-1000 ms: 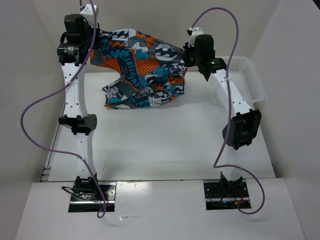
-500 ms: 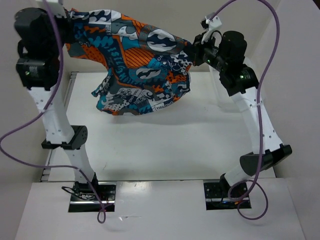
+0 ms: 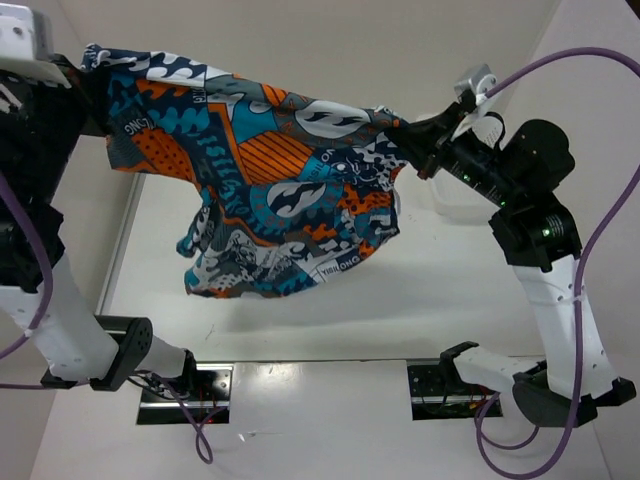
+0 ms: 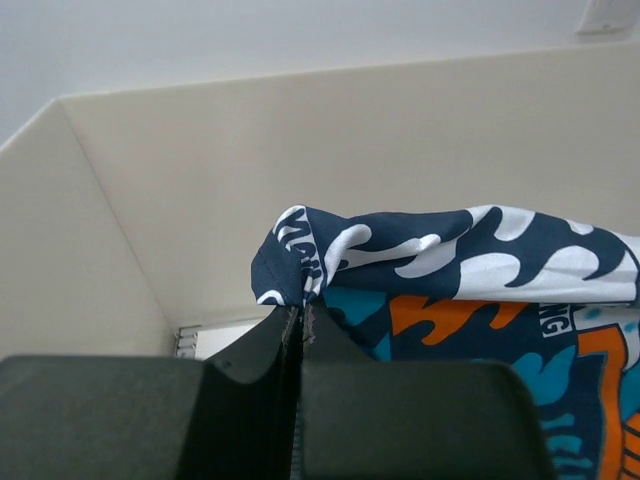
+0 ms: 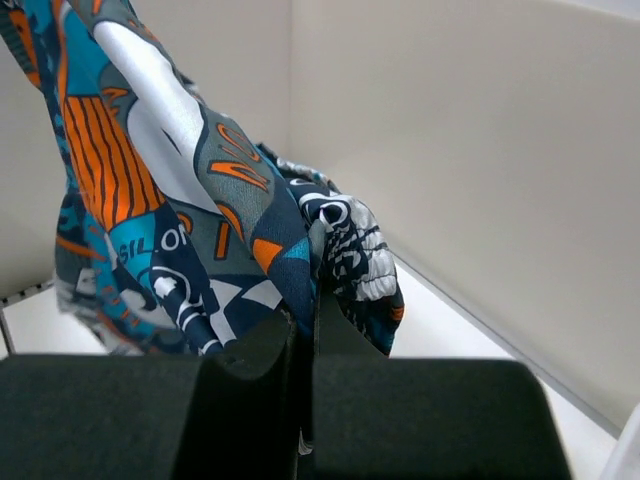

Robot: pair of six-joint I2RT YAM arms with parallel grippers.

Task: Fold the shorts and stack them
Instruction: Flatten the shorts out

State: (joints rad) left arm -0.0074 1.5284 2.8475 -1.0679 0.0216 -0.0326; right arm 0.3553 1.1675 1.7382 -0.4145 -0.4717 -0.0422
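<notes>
Teal, orange, white and grey fabric spreads across the top of the overhead view: the shorts (image 3: pixel 270 190) hang in the air, stretched between the two arms and clear of the white table (image 3: pixel 450 290) below. The left gripper (image 4: pixel 300 330) has its jaws pressed tight together on a bunched navy-and-white corner of the cloth, which rises just above the fingertips and runs off to the right in the wrist view. The right gripper (image 5: pixel 305 305) is likewise clamped on a gathered fold at the opposite end, with the rest of the cloth draping up and away to the left of its fingers. From above, the top edge sags slightly between the two grips, sloping down from the left grip to the right one. The loose lower part hangs down below the middle, nearer the left side.

Compared with a second ago, both arms are much higher and farther apart. The left wrist now sits in the upper-left corner, partly out of the overhead view, and the right arm reaches up from the right edge. The shorts, which then already hung spread out between widely spaced grippers, are still pulled out wide. They also fill more of the view.
</notes>
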